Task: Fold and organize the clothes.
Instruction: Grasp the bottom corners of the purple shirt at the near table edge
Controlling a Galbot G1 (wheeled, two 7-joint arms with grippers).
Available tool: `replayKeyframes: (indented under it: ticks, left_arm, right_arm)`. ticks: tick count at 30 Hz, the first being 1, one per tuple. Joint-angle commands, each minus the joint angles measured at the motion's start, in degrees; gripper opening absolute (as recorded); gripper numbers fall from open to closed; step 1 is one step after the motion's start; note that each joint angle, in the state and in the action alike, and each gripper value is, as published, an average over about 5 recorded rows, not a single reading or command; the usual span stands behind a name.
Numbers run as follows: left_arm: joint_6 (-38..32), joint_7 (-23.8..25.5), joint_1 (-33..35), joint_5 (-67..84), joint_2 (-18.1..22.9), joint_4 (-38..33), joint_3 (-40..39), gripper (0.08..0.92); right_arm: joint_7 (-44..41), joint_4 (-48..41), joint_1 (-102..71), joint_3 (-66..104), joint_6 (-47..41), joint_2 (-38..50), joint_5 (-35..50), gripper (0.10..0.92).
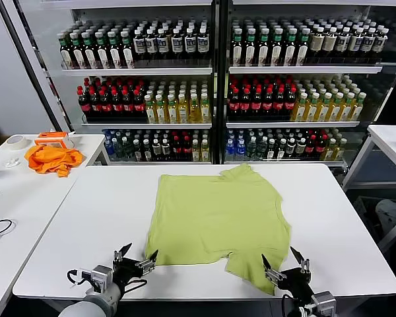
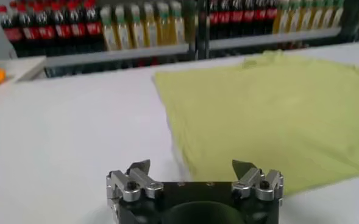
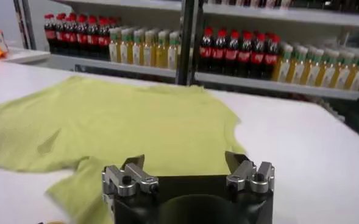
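Note:
The light yellow-green T-shirt (image 1: 214, 221) lies spread flat on the white table (image 1: 92, 218), plain side up; no printed graphic shows. My left gripper (image 1: 137, 255) is open and empty at the table's near edge, just by the shirt's near-left corner (image 2: 191, 164). My right gripper (image 1: 282, 259) is open and empty at the near edge, over the shirt's near-right sleeve (image 1: 254, 267). In the left wrist view my gripper (image 2: 191, 166) sits before the shirt's edge (image 2: 270, 103). In the right wrist view my gripper (image 3: 184, 159) hovers above the shirt (image 3: 124, 122).
An orange cloth (image 1: 51, 158), a tape roll (image 1: 16, 141) and an orange-and-white box (image 1: 53, 137) lie on a side table at the left. Shelves of bottles (image 1: 211, 86) stand behind the table. Another white table (image 1: 389, 142) is at the right.

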State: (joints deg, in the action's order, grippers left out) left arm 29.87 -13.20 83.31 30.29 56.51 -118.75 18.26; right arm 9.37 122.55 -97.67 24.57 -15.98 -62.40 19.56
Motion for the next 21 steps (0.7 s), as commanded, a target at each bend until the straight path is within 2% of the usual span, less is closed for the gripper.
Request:
replayKeyframes:
  ticks: [1,7,11,21]
  left_arm:
    - [2.6,-1.6,0.7,1.1,-0.1,0.5,-0.4,0.822]
    - [2.0,-2.6,0.4,-0.2,0.4,0.9,-1.3,0.823]
    - [1.5,-3.1,0.7,-0.5,0.7,0.9,-2.0,0.809]
    - [1.1,-2.1,0.7,-1.6,1.1,0.9,-3.1,0.533]
  right_arm:
    - [1.1,-0.8,-1.3,-1.5,-0.4,-0.7,0.8,0.823]
    - [1.7,-1.1,-1.0,-2.3,-0.6,-1.0,0.8,0.811]
    - [2.4,-1.2,-1.0,-2.8,-1.1,-1.0,1.6,0.724]
    - [2.8,-1.3,0.1,-3.5,-2.0,-0.9,5.3,0.447]
